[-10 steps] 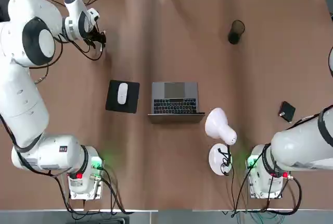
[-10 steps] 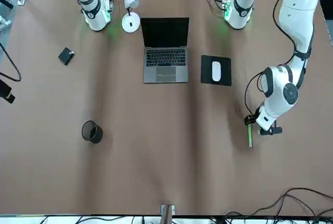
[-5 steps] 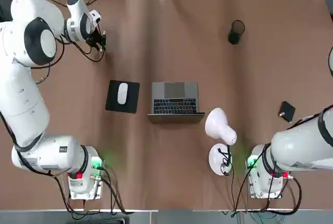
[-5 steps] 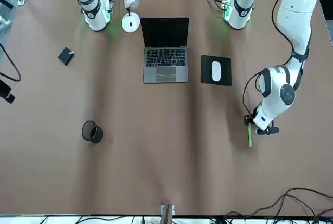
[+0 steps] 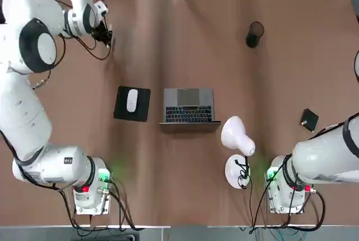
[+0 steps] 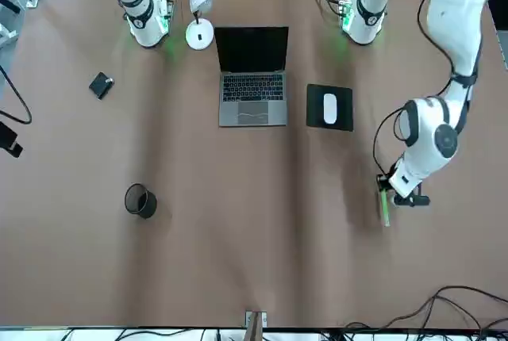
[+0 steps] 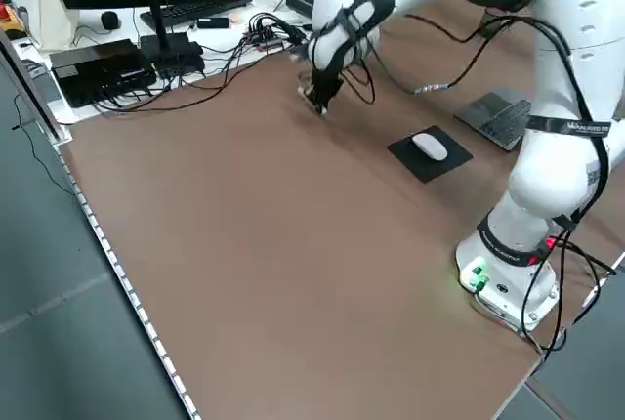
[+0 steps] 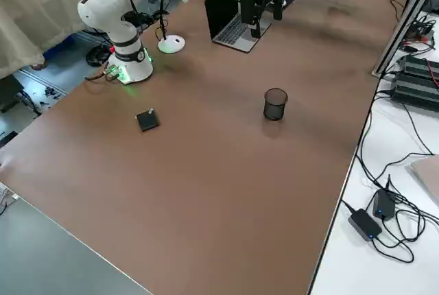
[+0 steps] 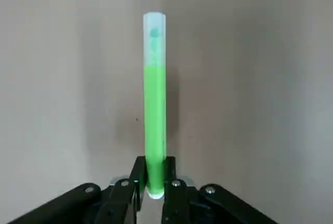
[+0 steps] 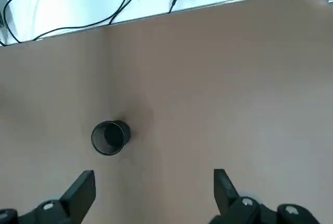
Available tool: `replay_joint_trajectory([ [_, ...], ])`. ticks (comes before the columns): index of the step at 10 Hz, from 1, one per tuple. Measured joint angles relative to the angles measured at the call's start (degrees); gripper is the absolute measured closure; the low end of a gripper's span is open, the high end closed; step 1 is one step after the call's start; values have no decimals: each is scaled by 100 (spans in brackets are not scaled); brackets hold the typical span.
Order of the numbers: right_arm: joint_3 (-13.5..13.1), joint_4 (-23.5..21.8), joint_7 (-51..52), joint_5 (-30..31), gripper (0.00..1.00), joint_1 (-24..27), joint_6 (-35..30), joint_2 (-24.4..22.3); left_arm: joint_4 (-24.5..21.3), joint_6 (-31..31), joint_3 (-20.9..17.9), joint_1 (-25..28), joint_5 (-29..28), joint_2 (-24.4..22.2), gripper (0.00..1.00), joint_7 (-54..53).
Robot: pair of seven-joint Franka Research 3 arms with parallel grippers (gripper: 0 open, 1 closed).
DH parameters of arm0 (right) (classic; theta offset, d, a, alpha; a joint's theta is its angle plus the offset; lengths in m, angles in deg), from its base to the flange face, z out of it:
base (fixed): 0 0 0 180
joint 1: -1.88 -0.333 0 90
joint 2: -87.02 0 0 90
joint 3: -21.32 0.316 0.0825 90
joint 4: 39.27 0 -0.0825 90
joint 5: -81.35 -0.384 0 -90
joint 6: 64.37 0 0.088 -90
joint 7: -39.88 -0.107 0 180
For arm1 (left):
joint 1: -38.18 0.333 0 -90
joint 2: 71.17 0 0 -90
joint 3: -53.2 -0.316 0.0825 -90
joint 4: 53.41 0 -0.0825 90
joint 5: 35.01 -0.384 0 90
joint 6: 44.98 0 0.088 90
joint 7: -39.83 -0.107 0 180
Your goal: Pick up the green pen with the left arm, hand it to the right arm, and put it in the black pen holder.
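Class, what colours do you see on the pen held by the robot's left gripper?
Bright green with a whitish end; the left wrist view shows the pen best.

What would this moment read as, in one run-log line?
left gripper: shut on green pen, near far left table edge | right gripper: open, empty | black pen holder: upright, empty | handover: not yet done

Brown-covered table (image 5: pixel 185 196) — white side table (cables (image 8: pixel 405 206) strewn across), pale curtain (image 8: pixel 41 14) — grey floor (image 7: pixel 68 273).
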Motion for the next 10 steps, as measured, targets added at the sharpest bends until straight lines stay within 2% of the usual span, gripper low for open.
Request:
replay_joint_trajectory([
  [2,8,0,0,0,0,-1,0,0,255,243,158,3,-1,-572,82,-863],
  [4,38,0,0,-6,0,-7,0,0,416,453,396,-3,-1,-827,82,-1338],
  [7,77,0,-61,-41,0,-72,-2,1,1191,1216,642,-39,-2,-862,82,-2365],
  [10,137,-6,-1214,-428,0,-610,-30,26,1687,1725,1197,-70,-2,-843,82,-2815],
])
